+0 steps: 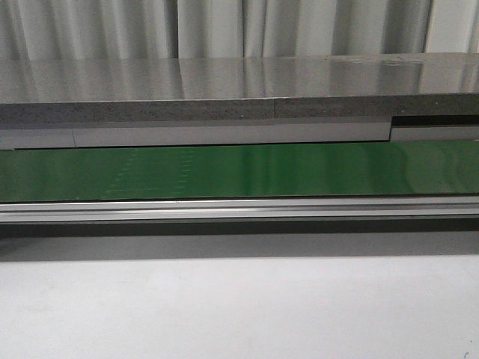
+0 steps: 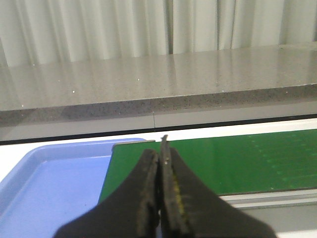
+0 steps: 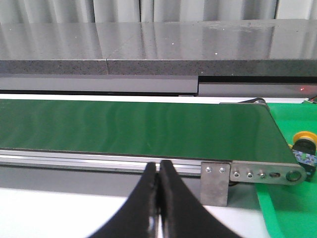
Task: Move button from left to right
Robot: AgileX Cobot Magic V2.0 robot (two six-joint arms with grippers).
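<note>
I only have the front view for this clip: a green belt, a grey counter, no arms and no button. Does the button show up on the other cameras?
Observer: Yes. The right wrist view shows the small push button, round yellow cap on a black body, just past the end of the green conveyor belt, on a green surface.
Reviewer: Is either gripper holding anything?
Observer: The left gripper is shut with nothing between its fingers.
Reviewer: And the right one?
Observer: The right gripper is likewise shut and empty.
</note>
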